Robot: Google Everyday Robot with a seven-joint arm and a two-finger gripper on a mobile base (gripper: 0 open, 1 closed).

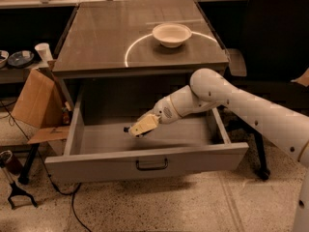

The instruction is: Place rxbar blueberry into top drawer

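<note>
The top drawer (145, 161) of the grey cabinet is pulled wide open, with its dark pull handle (151, 165) at the centre of the front panel. My gripper (137, 128) reaches down into the drawer from the right and hangs just above the floor, left of centre. A small dark piece (127, 129) shows at its tip. I cannot tell whether that is the rxbar blueberry. No blue bar shows anywhere else in the drawer or on the cabinet top.
A white bowl (171, 34) stands on the cabinet top (111, 37) right of centre. A cardboard box (36, 103) leans at the cabinet's left. A dark chair (275, 37) stands to the right. Cables and a small stand (17, 195) lie on the floor at the left.
</note>
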